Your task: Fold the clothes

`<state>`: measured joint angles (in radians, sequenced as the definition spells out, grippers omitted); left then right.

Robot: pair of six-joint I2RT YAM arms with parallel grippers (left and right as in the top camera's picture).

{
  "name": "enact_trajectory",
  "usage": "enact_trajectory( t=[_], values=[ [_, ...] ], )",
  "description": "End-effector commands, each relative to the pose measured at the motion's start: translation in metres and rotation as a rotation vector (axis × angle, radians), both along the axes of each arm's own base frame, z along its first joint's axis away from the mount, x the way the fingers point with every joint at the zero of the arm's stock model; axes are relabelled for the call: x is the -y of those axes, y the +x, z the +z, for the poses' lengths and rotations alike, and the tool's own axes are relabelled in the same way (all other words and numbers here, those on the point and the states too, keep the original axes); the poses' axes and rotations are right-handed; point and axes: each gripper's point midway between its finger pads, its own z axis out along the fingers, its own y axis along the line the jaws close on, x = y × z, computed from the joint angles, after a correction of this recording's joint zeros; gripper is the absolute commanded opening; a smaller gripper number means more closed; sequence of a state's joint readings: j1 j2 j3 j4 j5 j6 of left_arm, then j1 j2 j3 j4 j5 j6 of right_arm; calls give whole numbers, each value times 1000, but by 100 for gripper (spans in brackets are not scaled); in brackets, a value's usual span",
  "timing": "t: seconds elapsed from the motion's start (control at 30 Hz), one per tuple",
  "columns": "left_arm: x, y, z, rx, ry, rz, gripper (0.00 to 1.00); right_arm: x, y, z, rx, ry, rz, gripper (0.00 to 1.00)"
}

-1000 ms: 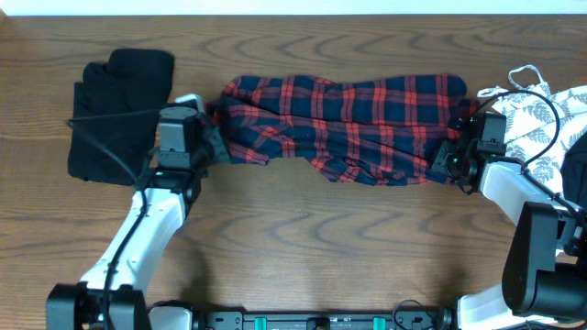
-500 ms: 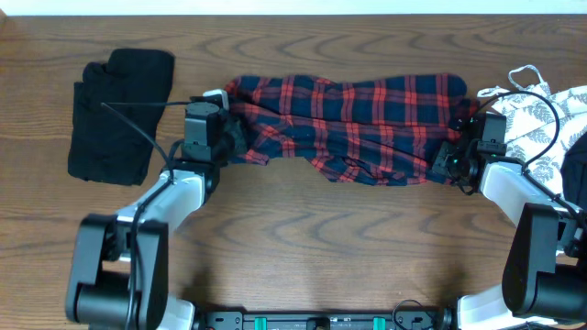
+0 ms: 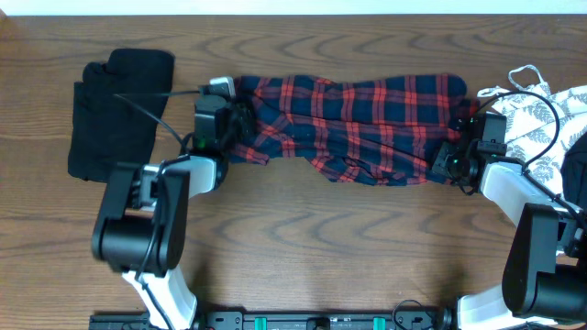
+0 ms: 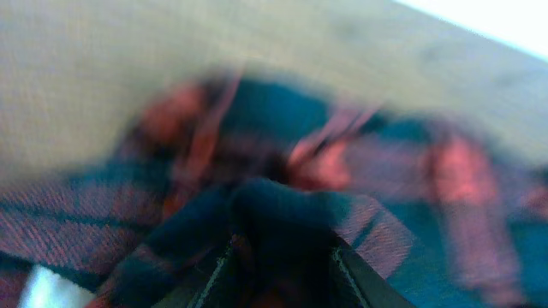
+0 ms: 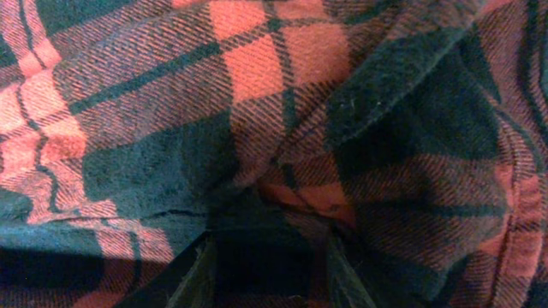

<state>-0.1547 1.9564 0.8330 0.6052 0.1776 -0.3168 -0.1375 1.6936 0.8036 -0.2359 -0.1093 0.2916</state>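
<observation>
The clothes here are chiefly a red-and-navy plaid shirt (image 3: 367, 119), lying crumpled in a long band across the middle of the table. My left gripper (image 3: 238, 125) is at the shirt's left end and part open. In the blurred left wrist view the plaid shirt (image 4: 385, 171) fills the space between the fingers of the left gripper (image 4: 278, 267). My right gripper (image 3: 454, 147) is shut on the shirt's right end. The right wrist view shows plaid shirt (image 5: 257, 68) pinched in the right gripper (image 5: 270, 267).
A black garment (image 3: 119, 115) lies folded at the far left of the wooden table (image 3: 303, 247). A white leaf-print garment (image 3: 541, 115) lies at the right edge, just behind my right arm. The table's far edge runs close behind the shirt.
My left gripper has swung right and slightly toward the far edge, up to the shirt's left end. The right arm has stayed where it was.
</observation>
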Motion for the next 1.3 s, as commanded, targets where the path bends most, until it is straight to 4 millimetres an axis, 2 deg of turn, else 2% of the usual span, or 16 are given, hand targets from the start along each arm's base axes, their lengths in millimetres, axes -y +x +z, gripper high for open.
enact_trajectory(
  t=[0.0,0.1,0.23,0.33,0.4,0.5,0.63,0.7,0.8,0.97,1.1,1.17,1.27],
  values=[
    [-2,-16,-46,-143,16,6,36,2,-9,-5,-23,4,-3,40],
    [-5,-31,-66,-233,31,6,36,2,-9,-5,-23,4,-3,40],
    [-1,-30,-56,-221,16,-9,37,2,-9,-5,-23,3,-3,41],
    [0,-20,-27,-153,6,-9,37,2,-9,-5,-23,3,-3,42],
    [1,-11,8,-69,10,-21,36,2,-9,-5,-23,3,-2,42],
    [1,-7,55,23,11,-29,36,2,-9,-5,-23,0,4,43],
    [0,-22,110,78,1,-31,36,2,-9,-5,-23,0,5,43],
    [3,-38,121,52,2,-45,36,2,-9,-5,-23,-1,5,42],
    [22,-70,119,-44,-7,-120,36,2,-9,-5,-23,-1,7,43],
    [70,-123,87,-240,-6,-290,43,2,-13,-7,-39,1,7,45],
    [106,-142,73,-278,16,-395,46,1,-16,-8,-54,4,7,47],
    [122,-146,70,-269,18,-437,52,1,-17,-8,-57,4,8,51],
    [148,-151,69,-237,17,-500,53,1,-17,-8,-56,-1,18,62]
  ],
)
